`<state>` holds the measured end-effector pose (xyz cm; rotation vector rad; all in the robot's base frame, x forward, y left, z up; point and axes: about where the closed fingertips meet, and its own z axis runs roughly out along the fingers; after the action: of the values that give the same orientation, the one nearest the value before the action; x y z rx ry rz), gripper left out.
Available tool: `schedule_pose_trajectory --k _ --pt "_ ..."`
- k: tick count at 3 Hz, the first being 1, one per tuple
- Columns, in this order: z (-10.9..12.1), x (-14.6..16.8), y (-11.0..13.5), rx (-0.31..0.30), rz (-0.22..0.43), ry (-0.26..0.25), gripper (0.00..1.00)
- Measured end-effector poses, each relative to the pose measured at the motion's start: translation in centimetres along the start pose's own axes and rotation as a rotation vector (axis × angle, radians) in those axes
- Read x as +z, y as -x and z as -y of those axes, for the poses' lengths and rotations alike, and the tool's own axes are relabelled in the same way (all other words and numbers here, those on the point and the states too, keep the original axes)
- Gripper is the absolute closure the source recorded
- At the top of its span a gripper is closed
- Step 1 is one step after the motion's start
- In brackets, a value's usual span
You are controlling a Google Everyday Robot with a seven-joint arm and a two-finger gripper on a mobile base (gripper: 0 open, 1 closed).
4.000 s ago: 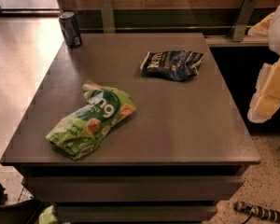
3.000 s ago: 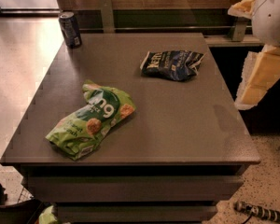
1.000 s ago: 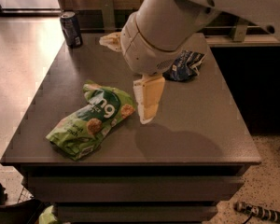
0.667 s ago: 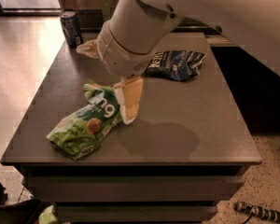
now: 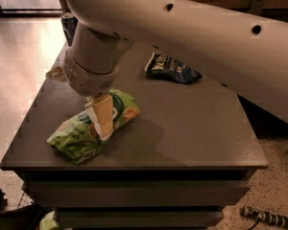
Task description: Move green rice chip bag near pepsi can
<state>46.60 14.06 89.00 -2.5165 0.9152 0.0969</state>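
Observation:
The green rice chip bag lies flat on the dark table near its front left corner. My gripper hangs from the big white arm and is right over the middle of the bag, at or just above its surface, hiding part of it. The pepsi can stands at the table's far left corner; the arm hides most of it. It is well apart from the bag.
A dark navy chip bag lies at the back middle of the table. The table's front edge is just below the green bag. On the floor are a small black and silver object at the right and something green at the left.
The arm has swung in from the right across the table and moved left and down, so the gripper is now over the green bag. The bags and the can have not moved.

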Motion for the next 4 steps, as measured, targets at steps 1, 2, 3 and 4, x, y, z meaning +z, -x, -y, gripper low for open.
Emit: schedule_pose_trajectory --k 1,2,3,4 --pt "-1.6 5.6 1.3 0.032 0.013 0.117 0.04" --pt "-2.5 7.6 1.5 0.060 0.010 0.162 0.27" --pt "-2.4 7.5 1.5 0.060 0.010 0.162 0.49" --pt "-2.2 7.0 1.7 0.060 0.010 0.162 0.72"
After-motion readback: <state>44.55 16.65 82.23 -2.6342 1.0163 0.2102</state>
